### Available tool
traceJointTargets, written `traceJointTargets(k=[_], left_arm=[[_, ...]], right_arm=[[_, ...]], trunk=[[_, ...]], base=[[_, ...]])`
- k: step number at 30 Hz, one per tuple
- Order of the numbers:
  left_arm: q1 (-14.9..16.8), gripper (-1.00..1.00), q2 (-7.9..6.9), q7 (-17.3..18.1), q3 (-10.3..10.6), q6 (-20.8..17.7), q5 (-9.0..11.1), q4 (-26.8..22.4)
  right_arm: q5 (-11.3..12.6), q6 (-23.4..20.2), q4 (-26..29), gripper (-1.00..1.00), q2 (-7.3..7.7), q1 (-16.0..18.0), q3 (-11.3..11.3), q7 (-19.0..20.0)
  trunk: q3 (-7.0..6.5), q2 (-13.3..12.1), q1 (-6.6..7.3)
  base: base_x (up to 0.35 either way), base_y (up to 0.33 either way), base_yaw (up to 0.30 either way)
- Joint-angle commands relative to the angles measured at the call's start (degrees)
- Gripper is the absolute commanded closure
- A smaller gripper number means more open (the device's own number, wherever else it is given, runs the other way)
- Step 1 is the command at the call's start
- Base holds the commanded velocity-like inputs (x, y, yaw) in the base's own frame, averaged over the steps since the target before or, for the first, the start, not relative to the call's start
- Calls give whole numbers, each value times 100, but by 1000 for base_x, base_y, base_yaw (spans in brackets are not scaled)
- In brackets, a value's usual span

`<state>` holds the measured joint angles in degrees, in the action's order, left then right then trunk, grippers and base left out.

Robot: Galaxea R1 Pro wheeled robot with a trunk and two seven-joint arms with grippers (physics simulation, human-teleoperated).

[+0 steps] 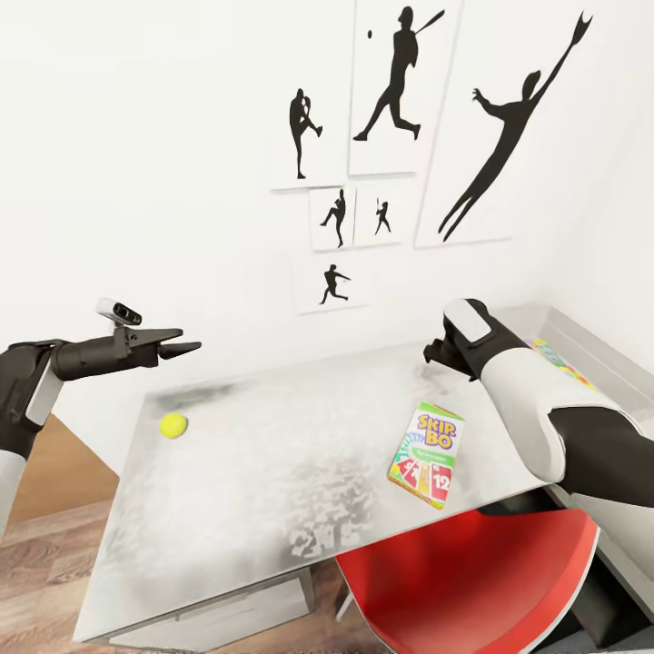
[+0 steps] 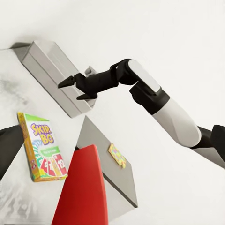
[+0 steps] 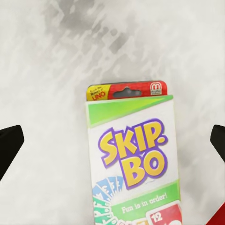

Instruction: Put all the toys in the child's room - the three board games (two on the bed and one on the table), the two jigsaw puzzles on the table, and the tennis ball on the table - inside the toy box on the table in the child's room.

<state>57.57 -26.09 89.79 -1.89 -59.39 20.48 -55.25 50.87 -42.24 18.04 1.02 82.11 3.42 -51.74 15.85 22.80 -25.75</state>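
A SKIP-BO board game [image 1: 426, 453] lies flat on the pale table [image 1: 272, 490], near its front right edge. My right gripper [image 2: 70, 92] hovers above the table, open and empty. In the right wrist view, the SKIP-BO box [image 3: 133, 159] sits between its spread fingers [image 3: 10, 147]. The tennis ball [image 1: 173, 424] rests at the table's left end. My left gripper [image 1: 186, 341] hangs open just above and behind the ball, holding nothing. The grey toy box [image 2: 49, 70] stands at the table's right end by the wall. One jigsaw puzzle [image 2: 117, 155] lies on the lower grey unit [image 2: 105, 140] beside it.
A red-and-white swivel chair [image 1: 463, 590] is pushed in under the table's front right edge. Black sports-silhouette pictures [image 1: 400, 91] hang on the white wall behind the table. Wood plank floor [image 1: 45, 545] shows to the left of the table.
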Motion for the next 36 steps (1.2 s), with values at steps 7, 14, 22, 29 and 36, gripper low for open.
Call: traceJointTargets(k=[7, 14, 22, 29, 36], left_arm=[[6, -100, -22, 21, 23, -61, -16, 5], [1, -100, -50, 21, 36, -51, -30, 5], [0, -100, -62, 21, 16, -43, -184, 29], [0, -100, -63, 21, -18, -40, -294, 34], [0, -100, -63, 21, -28, -38, -306, 37]], right_arm=[[39, -41, 33, -100, 70, 9, 39, -22], [34, -52, 409, -100, 100, 20, 51, -21], [11, -48, 531, -100, 108, 112, 77, -26], [-312, -47, 541, -100, 110, 186, 74, -21], [-524, -47, 543, -100, 153, 206, 78, -20]], trunk=[[77, 12, -3], [142, 12, -3], [217, 12, -3], [282, 12, -3], [348, 12, -3]], base=[[0, 0, 0], [0, 0, 0], [0, 0, 0], [0, 0, 0], [0, 0, 0]])
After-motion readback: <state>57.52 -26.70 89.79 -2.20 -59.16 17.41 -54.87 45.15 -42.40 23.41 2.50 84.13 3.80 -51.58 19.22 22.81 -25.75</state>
